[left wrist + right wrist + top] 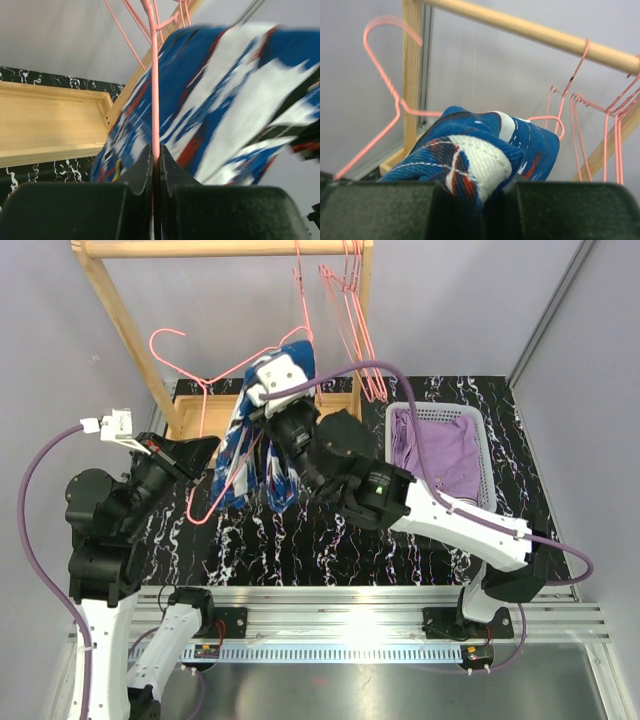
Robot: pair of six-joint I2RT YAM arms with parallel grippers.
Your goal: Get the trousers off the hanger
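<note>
Blue-splashed trousers (pixel 236 455) drape over the pink wire hanger (pixel 155 75). Your left gripper (pixel 156 167) is clamped on its wire and your right gripper (pixel 482 197) pinches the cloth. Brace the hanger and draw the cloth off sideways.

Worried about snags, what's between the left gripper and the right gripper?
Top view: the blue trousers on the pink hanger; left gripper pinches its wire, right gripper the cloth.
</note>
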